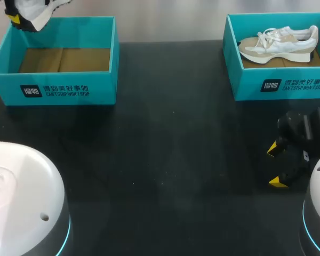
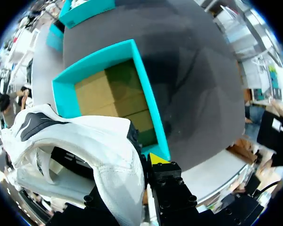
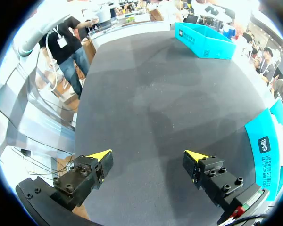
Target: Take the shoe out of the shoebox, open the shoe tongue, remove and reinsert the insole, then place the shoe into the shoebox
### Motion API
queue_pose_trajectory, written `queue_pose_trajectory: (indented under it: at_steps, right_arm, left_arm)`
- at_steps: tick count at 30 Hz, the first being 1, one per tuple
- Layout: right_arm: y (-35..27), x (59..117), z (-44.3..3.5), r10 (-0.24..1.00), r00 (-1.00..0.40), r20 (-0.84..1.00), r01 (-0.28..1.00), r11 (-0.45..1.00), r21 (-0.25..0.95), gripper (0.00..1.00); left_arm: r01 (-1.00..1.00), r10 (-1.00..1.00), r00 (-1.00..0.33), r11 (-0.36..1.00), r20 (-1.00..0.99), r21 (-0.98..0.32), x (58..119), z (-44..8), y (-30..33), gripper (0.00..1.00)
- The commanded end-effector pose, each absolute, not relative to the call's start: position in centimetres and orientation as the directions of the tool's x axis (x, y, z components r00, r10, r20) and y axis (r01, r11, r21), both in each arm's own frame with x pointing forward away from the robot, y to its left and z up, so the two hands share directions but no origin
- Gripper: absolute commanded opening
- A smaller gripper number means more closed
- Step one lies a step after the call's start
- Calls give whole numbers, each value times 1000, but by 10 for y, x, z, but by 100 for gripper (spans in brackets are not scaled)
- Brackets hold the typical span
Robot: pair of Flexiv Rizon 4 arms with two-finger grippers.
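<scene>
My left gripper (image 1: 16, 18) is shut on a white shoe with dark markings (image 1: 40, 13), held in the air over the far left corner of the left teal shoebox (image 1: 53, 88). In the left wrist view the shoe (image 2: 85, 150) covers one finger of the left gripper (image 2: 129, 165); the other yellow fingertip (image 2: 156, 158) shows beside it. Below it, the left shoebox (image 2: 146, 99) holds only its brown cardboard floor. My right gripper (image 1: 274, 165) hangs open and empty over bare table at the right, also seen as the right gripper (image 3: 148, 157) above the dark mat.
A second teal shoebox (image 1: 280, 85) at the back right holds a white and beige sneaker (image 1: 280, 44). In the right wrist view the left shoebox (image 3: 205, 42) lies far ahead and the second box (image 3: 269, 146) close beside the gripper. Black table between the boxes.
</scene>
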State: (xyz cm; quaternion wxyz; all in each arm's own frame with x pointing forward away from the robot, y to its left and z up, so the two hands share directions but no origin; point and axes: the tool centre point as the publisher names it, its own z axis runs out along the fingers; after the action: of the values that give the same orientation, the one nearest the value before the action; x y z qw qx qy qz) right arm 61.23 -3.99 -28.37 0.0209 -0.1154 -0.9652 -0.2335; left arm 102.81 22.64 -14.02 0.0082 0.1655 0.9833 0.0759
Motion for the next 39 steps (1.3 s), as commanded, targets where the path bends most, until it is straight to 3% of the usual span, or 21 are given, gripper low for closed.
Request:
queue_pose_trajectory:
  at_steps: [1, 11, 15, 19, 21, 22, 23, 35, 39]
  right_arm:
    - [-39, 612, -284, 214, -972, 93, 233, 866, 443, 100]
    - [-39, 612, -284, 214, -972, 93, 233, 866, 443, 100]
    - [-39, 612, -284, 214, -972, 93, 233, 866, 443, 100]
    - [-39, 612, -284, 214, -972, 93, 233, 866, 443, 100]
    - [-39, 612, -284, 214, -972, 93, 233, 866, 443, 100]
    - [-39, 612, -284, 214, -972, 93, 233, 866, 443, 100]
    - [-39, 612, -284, 214, -972, 93, 233, 866, 443, 100]
    - [-39, 612, -284, 214, -972, 93, 233, 866, 443, 100]
    - [-39, 612, -284, 214, -972, 93, 233, 866, 443, 100]
  left_arm:
    - [527, 539, -841, 837, -48, 150, 1019, -138, 232, 0]
    - [527, 539, -841, 837, -48, 150, 1019, -138, 232, 0]
    - [815, 818, -575, 576, -38, 61, 1033, -143, 235, 0]
    - [885, 898, -441, 436, -11, 161, 1046, -145, 251, 0]
    - [939, 952, -306, 298, 26, 172, 1049, -146, 259, 0]
    - [947, 971, -233, 216, 46, 238, 1050, -147, 266, 0]
    - [938, 975, -215, 188, 63, 290, 1052, -147, 273, 0]
    - [938, 975, -215, 188, 63, 290, 1052, -147, 273, 0]
    - [952, 980, -124, 74, 155, 297, 1062, -165, 274, 0]
